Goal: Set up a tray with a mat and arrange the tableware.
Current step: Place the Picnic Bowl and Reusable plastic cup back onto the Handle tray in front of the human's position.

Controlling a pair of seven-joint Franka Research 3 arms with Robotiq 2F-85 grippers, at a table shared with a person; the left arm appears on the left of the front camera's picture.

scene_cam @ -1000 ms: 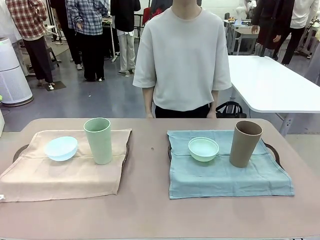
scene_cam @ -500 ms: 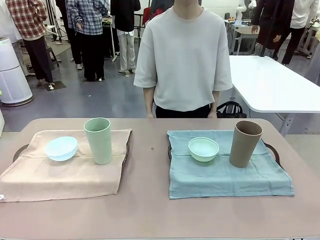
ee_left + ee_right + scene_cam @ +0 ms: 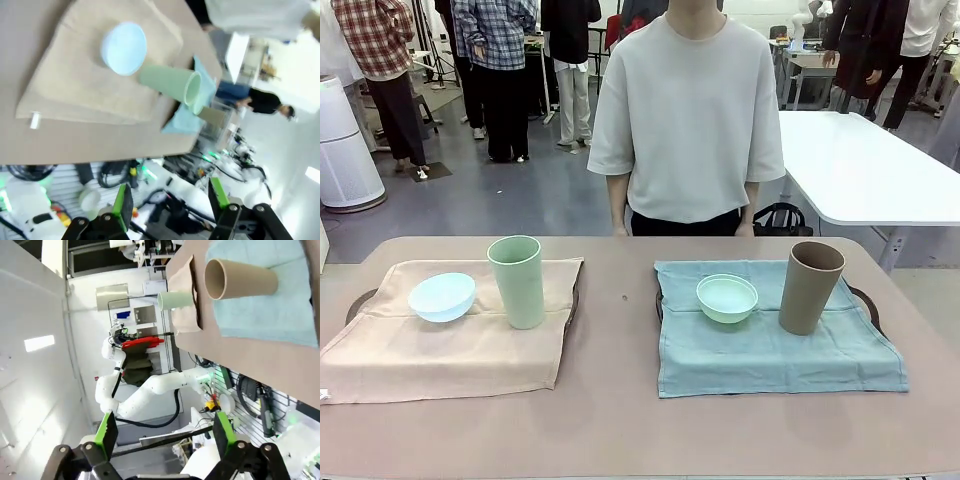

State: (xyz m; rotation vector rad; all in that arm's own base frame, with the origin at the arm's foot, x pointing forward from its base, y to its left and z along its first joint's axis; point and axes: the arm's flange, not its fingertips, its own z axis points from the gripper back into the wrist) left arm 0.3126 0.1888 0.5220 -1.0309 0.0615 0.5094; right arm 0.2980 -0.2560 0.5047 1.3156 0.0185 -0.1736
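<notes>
Where people stand behind: brown table (image 3: 620, 420).

1. Front view: fixed, robot's side, facing across the table (image 3: 620, 420) at the person (image 3: 685, 120); both mats and all tableware framed.
2. Left wrist view: pulled back off the table edge, rolled (table tilted), looking over the beige mat (image 3: 75, 85).
3. Right wrist view: also well back, rolled sideways, looking over the blue mat (image 3: 270, 310).
4. Shared: green cup (image 3: 517, 281) appears in all three.
</notes>
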